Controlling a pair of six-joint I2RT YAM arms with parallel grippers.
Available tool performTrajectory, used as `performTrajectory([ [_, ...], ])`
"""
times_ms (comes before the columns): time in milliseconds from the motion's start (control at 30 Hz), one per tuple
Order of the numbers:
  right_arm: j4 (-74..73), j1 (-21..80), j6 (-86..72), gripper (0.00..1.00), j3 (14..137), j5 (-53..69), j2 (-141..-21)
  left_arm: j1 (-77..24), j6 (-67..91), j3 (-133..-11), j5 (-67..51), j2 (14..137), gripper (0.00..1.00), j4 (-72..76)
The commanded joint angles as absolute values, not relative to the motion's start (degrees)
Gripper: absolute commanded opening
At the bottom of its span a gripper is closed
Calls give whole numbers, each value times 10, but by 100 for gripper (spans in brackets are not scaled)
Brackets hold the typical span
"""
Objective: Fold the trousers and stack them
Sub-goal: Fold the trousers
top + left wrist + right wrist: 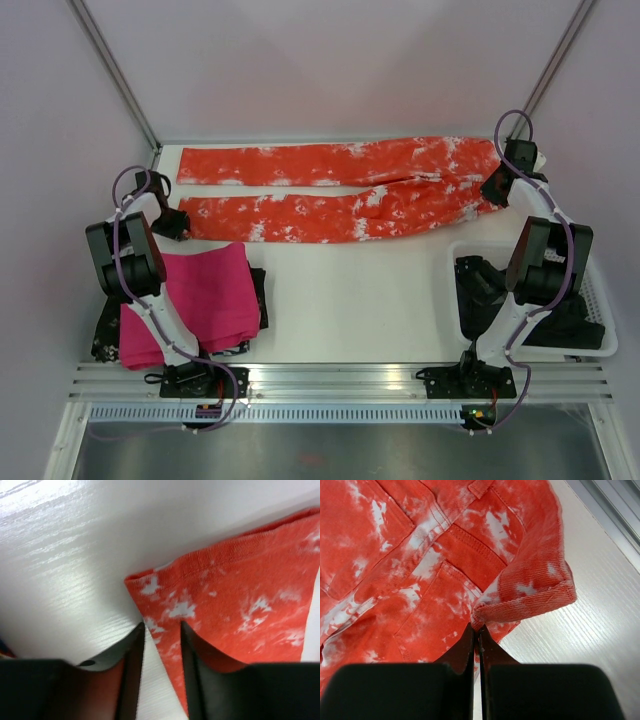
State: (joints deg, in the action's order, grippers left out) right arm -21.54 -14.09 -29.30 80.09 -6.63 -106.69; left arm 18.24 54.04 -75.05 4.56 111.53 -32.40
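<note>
The orange-red trousers with white blotches lie flat across the back of the table, legs to the left, waist to the right. My left gripper is at the cuff of the near leg; in the left wrist view its fingers are slightly apart, straddling the cuff's edge. My right gripper is at the waist's near corner. In the right wrist view its jaws are pressed together on the waistband corner, which is lifted and curled.
A folded magenta-pink cloth lies at front left on a dark garment. A white basket at front right holds dark clothes. Metal frame posts stand at the back corners.
</note>
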Motion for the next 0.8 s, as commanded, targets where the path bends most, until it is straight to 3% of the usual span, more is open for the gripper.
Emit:
performTrajectory([
  [0,-221,-140,-301,0,823,-92,-1073,181,550,-761,73,1157,35,-322],
  [33,-222,-140,-300,0,822,-93,-1074,181,548,-763,72,1159,24,-321],
  [133,-224,-140,-305,0,818,-96,-1075,181,548,-764,69,1164,2,-315],
  [767,-209,-134,-302,0,831,-101,-999,174,440,-851,136,1038,2,-324],
])
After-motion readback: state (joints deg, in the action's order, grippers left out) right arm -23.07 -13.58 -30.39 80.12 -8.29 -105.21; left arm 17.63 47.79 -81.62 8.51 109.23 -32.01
